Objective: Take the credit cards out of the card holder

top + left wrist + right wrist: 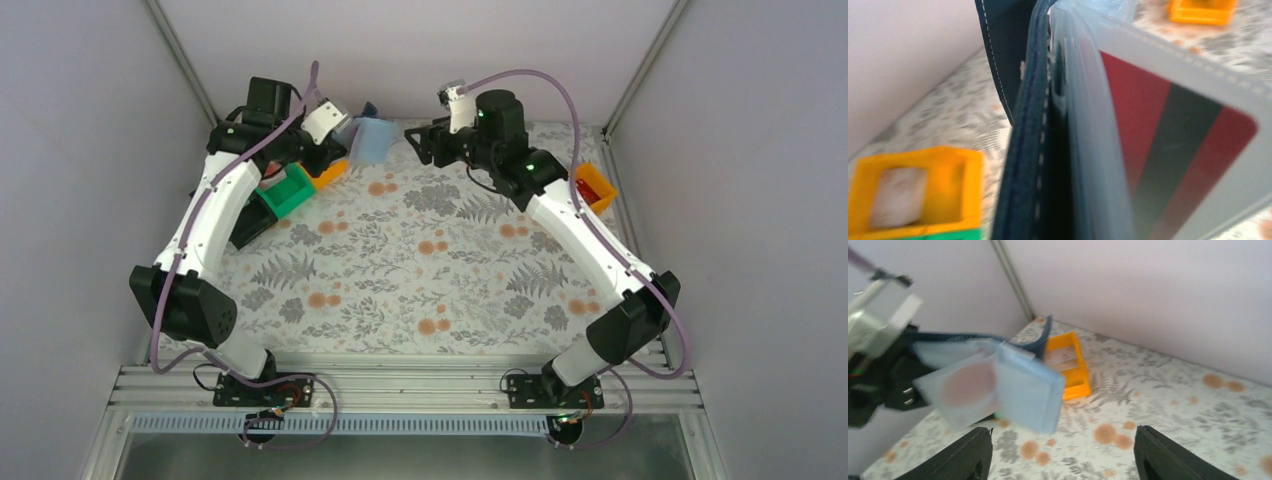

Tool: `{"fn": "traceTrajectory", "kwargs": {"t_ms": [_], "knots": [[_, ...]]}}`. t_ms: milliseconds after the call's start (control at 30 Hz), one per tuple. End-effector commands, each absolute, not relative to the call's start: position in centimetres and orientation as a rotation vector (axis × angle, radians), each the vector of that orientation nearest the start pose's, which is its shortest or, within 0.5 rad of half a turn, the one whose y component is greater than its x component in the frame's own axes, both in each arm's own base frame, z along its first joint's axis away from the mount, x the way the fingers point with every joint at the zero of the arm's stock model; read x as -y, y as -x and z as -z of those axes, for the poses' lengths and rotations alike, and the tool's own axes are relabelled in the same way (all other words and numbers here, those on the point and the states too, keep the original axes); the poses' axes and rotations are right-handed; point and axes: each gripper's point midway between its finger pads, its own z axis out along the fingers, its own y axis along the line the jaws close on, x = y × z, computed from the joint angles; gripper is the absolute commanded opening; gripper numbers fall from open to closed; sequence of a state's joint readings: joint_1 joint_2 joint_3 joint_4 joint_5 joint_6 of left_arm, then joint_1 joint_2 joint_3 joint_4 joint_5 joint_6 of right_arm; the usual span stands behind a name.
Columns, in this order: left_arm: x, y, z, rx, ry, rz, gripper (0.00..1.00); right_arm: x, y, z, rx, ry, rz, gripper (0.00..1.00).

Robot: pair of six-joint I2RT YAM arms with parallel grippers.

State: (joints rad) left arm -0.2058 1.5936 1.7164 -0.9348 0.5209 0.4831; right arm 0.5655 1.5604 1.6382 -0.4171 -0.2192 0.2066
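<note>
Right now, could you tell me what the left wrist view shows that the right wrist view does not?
Only left wrist: a red-and-black card in a clear sleeve, close up. Only right wrist: the open right gripper and the left gripper clamped on the wallet. Both: the wallet, an orange bin, the flowered table.

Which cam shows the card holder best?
Right wrist: most of the card holder shows, fanned open, though blurred. Left wrist is too close and shows only its navy spine and a sleeved red-and-black card. Top shows just a small pale-blue flap.
</note>
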Motion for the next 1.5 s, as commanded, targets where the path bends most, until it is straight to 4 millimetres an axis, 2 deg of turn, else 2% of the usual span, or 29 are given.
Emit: {"fn": "traceTrajectory", "kwargs": {"t_ms": [0,33,100,200,267,367,433,500,700,833,1000,1067,1100,1167,1267,1467], "knots": [[13.4,-41.3,-33.2,-2.049,-0.869,0.149,0.02,-32.9,-34.5,-38.2,-1.79,0.723,-0.932,0.7],[13.4,-41.3,-33.2,-2.051,-0.868,0.154,0.02,-34.3,-32.4,-38.4,-1.725,0.83,-1.065,0.7],[13.6,-41.2,-33.1,-2.054,-0.872,0.156,0.02,-35.6,-30.4,-38.4,-1.654,0.919,-1.202,0.7],[14.1,-40.9,-32.9,-2.05,-0.894,0.194,0.02,-36.8,-30.7,-38.5,-1.647,0.91,-1.255,0.71],[15.6,-39.7,-33.4,-2.012,-0.951,0.311,0.02,-37.1,-32.2,-37.9,-1.692,0.858,-1.22,0.72],[17.6,-37.7,-34.2,-1.944,-1.036,0.483,0.02,-36.1,-34.6,-36.9,-1.747,0.78,-1.105,0.64],[18.4,-36.6,-34.7,-1.903,-1.08,0.567,0.02,-35.1,-35.2,-36.9,-1.747,0.768,-1.104,0.62],[19.2,-35.4,-35.3,-1.855,-1.13,0.644,0.02,-34.0,-35.0,-37.0,-1.723,0.792,-1.106,0.68],[20.2,-32.6,-37.1,-1.748,-1.234,0.764,0.02,-30.5,-34.3,-36.6,-1.686,0.839,-1.046,0.99],[20.7,-31.1,-37.3,-1.692,-1.295,0.828,0.02,-31.0,-33.4,-35.9,-1.69,0.92,-1.095,0.99],[20.9,-30.1,-37.0,-1.679,-1.323,0.876,0.02,-32.6,-31.0,-36.8,-1.575,1.055,-1.21,0.99],[21.0,-29.6,-37.2,-1.659,-1.338,0.894,0.03,-32.8,-30.9,-37.0,-1.557,1.07,-1.218,0.89],[21.1,-29.2,-37.4,-1.639,-1.351,0.913,0.02,-32.9,-30.9,-37.0,-1.554,1.076,-1.221,0.77],[21.1,-28.5,-37.5,-1.614,-1.378,0.931,0.03,-32.9,-30.7,-37.2,-1.542,1.093,-1.225,0.45],[20.9,-28.2,-37.4,-1.606,-1.396,0.922,0.02,-32.8,-29.8,-37.4,-1.511,1.131,-1.241,0.05],[19.9,-29.3,-37.3,-1.632,-1.346,0.906,0.02,-32.3,-28.4,-37.8,-1.487,1.152,-1.254,0.04]]}}
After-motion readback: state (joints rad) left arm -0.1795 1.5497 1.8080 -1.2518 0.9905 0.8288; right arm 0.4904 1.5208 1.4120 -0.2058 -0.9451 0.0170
